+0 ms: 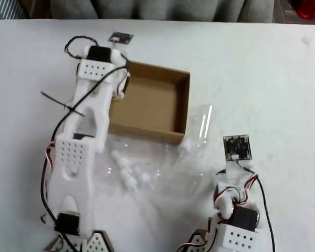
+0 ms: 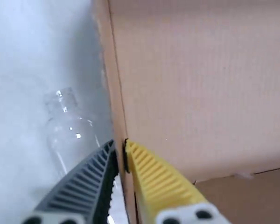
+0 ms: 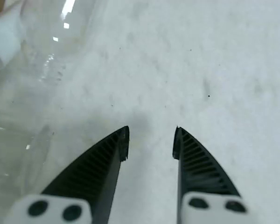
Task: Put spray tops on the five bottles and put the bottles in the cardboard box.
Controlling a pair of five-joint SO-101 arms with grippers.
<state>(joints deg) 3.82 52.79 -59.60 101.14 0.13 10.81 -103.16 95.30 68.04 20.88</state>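
The open cardboard box [image 1: 152, 102] sits at the middle of the table, nothing visible inside. My left gripper [image 2: 120, 150] is shut on the box's left wall [image 2: 116, 93], grey finger outside and yellow finger [image 2: 154, 182] inside. A clear uncapped bottle [image 2: 67, 128] lies just outside that wall. Several more clear bottles [image 1: 199, 128] lie in front of and right of the box, hard to tell apart. White spray tops [image 1: 128, 173] lie loose among them. My right gripper [image 3: 150, 142] hangs open over bare table, with bottles [image 3: 51, 56] and a spray top [image 3: 2, 42] beyond its left finger.
The left arm [image 1: 84, 136] stretches from the near left edge up to the box. The right arm's base [image 1: 233, 220] stands at the near right. White table [image 1: 273, 79] lies open to the right of the box and behind it.
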